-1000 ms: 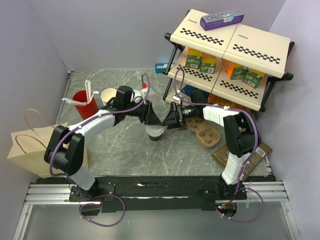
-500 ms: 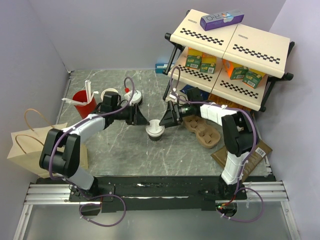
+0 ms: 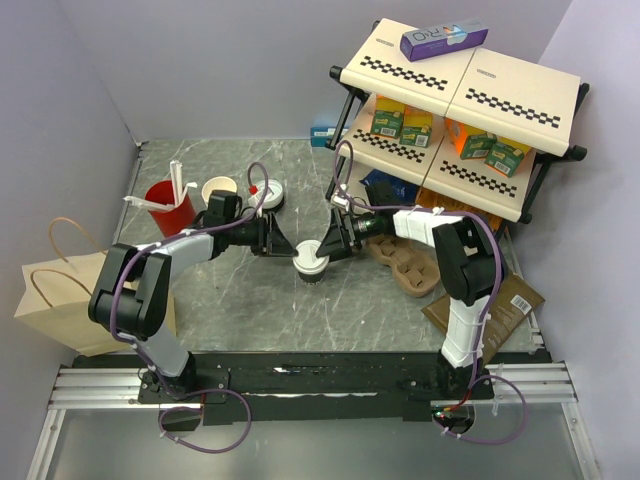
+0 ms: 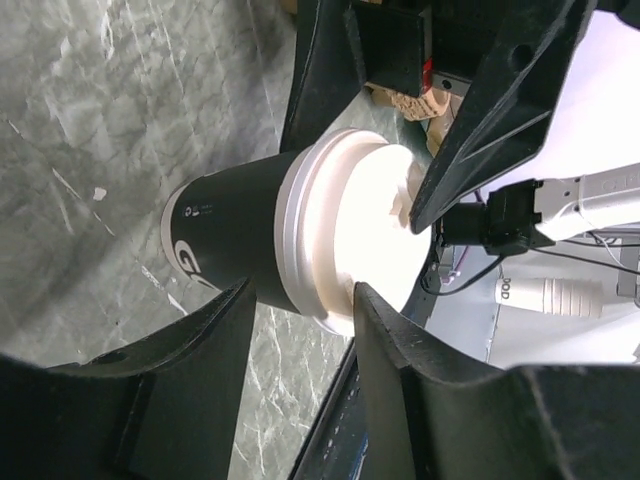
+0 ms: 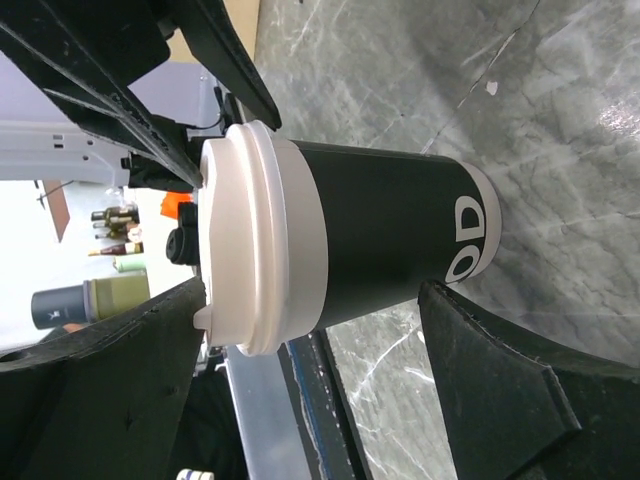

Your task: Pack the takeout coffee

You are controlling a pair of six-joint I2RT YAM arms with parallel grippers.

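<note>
The left gripper [image 3: 290,247] was seen with its jaws half parted and nothing clamped; the right gripper [image 3: 322,249] was spread wide, likewise empty. Between their tips, at frame centre, the dark paper coffee cup with round white plastic lid [image 3: 311,264] was stood upright on the grey veined marble-look tabletop [image 3: 230,300], enclosed by plain lilac walls [image 3: 220,70].

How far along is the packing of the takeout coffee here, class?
Done: the takeout coffee stands upright on the table with its white lid fitted. In hand: the left pincer and right pincer sit open on either side of it, neither closed on it. Left: gripping it, lifting it and packing it; it is in neither the cup carrier nor the paper bag.
</note>
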